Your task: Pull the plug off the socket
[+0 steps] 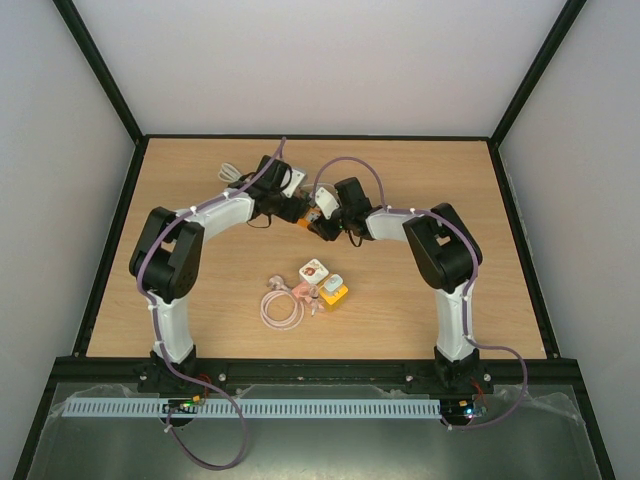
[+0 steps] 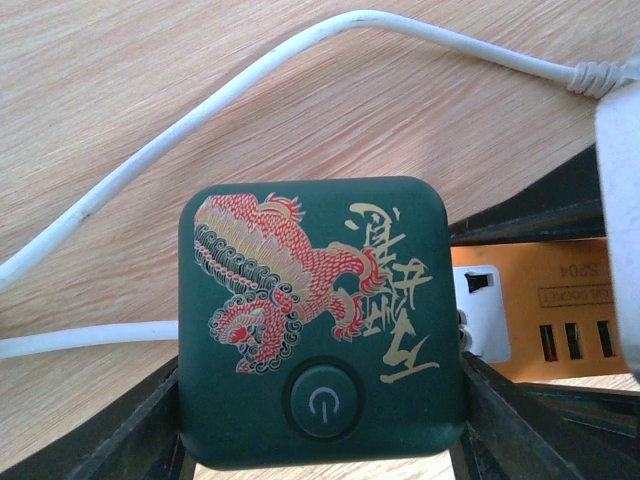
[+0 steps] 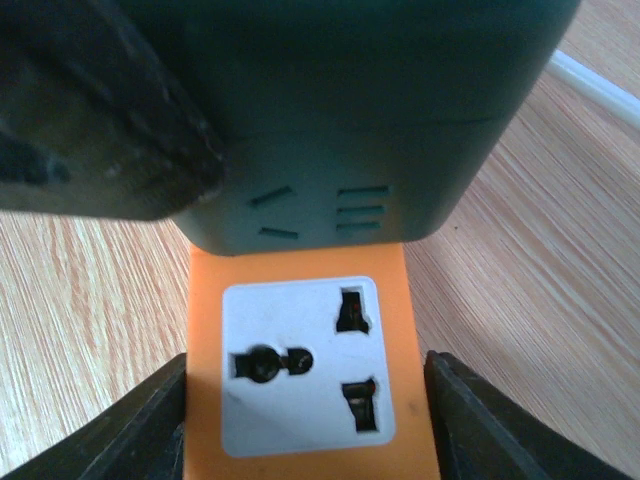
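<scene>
The plug, a dark green cube [image 2: 320,320] with a red and gold dragon print and a power button, sits between my left gripper's [image 2: 320,410] black fingers, which press on both its sides. A white cable [image 2: 250,75] curves over the wood behind it. The socket is an orange block [image 3: 310,270] with a white outlet face. My right gripper [image 3: 308,400] is shut on its two sides. The green cube [image 3: 330,120] butts against the block's far end. In the top view both grippers [image 1: 290,208] [image 1: 326,222] meet at the table's back centre.
Nearer the arms lie a white printed cube [image 1: 314,270], a yellow cube with a whitish-grey top [image 1: 335,291] and a coiled pink cable [image 1: 283,306]. A white cable bundle [image 1: 229,173] lies at the back left. Black frame posts and white walls ring the wooden table [image 1: 420,310].
</scene>
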### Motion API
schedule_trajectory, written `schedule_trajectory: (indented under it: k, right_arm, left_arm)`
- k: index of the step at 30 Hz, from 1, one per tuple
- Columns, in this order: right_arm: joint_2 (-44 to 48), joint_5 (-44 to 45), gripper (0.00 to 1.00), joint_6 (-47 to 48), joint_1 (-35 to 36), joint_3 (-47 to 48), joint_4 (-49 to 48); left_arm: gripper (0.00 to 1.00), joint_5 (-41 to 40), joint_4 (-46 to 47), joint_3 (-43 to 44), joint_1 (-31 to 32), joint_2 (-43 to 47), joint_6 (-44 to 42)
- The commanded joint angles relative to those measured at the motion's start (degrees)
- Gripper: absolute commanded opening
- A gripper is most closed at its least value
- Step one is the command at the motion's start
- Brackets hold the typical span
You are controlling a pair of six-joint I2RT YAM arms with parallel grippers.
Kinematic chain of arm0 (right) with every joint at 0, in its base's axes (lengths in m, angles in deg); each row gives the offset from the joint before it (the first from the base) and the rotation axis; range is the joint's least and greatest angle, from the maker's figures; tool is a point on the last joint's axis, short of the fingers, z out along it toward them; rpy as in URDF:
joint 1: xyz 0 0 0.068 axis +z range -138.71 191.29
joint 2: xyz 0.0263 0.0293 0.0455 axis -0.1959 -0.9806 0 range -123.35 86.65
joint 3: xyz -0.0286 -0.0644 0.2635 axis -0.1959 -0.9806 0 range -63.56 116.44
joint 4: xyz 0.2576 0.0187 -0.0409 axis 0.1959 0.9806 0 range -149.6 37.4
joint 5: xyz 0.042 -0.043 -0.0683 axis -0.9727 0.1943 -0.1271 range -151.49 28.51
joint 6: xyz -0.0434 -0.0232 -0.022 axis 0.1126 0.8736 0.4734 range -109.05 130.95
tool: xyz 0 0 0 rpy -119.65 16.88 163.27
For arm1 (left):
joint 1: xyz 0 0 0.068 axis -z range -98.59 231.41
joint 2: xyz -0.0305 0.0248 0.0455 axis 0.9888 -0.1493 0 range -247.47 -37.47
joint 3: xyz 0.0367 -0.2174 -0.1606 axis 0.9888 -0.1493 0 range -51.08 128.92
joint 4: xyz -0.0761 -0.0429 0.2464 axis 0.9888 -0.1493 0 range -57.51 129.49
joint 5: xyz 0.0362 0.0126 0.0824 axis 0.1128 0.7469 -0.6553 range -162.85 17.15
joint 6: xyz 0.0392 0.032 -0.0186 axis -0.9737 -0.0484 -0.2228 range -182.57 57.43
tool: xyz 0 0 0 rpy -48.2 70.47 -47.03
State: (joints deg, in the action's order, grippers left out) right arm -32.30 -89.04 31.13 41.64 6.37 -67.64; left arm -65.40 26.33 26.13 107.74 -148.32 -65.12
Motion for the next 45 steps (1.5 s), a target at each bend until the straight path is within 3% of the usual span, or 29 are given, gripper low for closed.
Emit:
schedule_trajectory:
  k: [1,9,18,38,45]
  right_arm:
    - [0.36,-0.66,0.53,-0.50,-0.07,1.03,-1.08]
    - [2.26,-0.82,0.41,-0.24,-0.05,-1.80,-0.68]
    - [1.76,0.82,0.25,0.47,-0.12,-3.65,0.77]
    - [-1.66,1.27,0.13,-0.32,-0.42,-3.14,0.83]
    - [-1.95,0.94,0.11,-0.85,-0.82,-3.12,1.00]
  left_arm:
    - [0.60,0.34,0.05,1.96,0.65,-1.59,0.07]
    - [0.51,-0.20,0.78,1.98,1.03,-0.97,-0.25]
    - [0.49,3.05,2.00,0.95,1.08,2.10,-1.15]
    - [0.44,5.65,2.96,0.64,0.48,4.50,-0.44]
    - [0.43,2.22,5.06,-1.36,1.84,6.09,-3.07]
